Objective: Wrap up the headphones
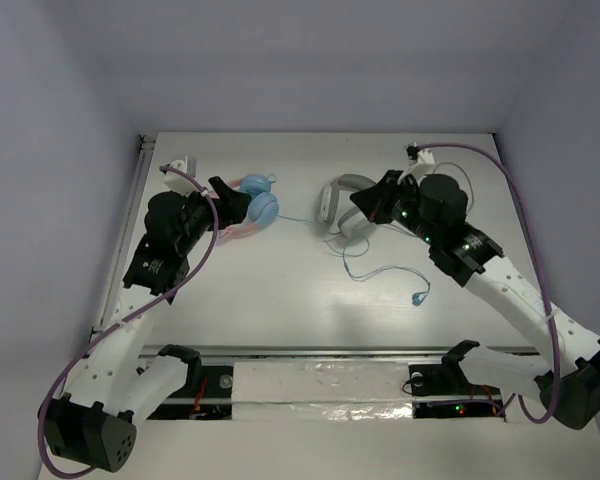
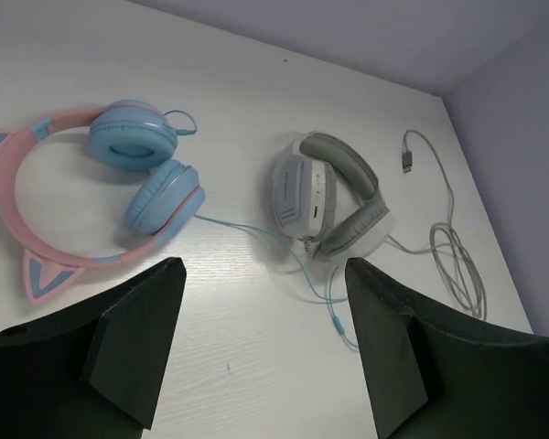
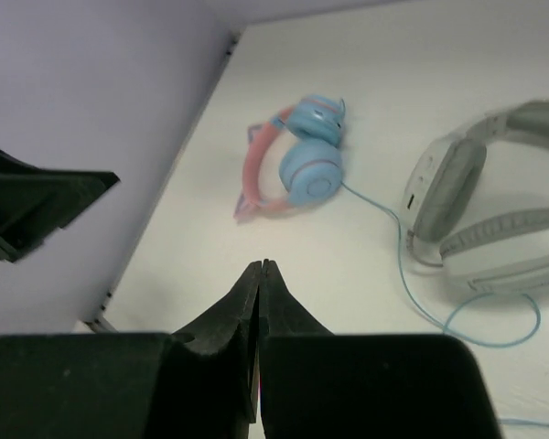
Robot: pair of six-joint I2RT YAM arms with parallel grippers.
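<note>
Two pairs lie on the surface: the headphones upper left, white-and-grey headphones mid-frame. Left pincer spread wide; right pincer pressed together, holding nothing.

We find the top view lit softly and evenly from above, with a cool violet cast on the walls. The white desk is bright but not washed out, and the shadows under the arms are faint and diffuse. The glossy strip along the near edge catches small glints. The left wrist view is crisp on the headphones, though the left gripper looks dark and slightly soft. The right wrist view is hazy throughout, and the right gripper is near-featureless black.
</note>
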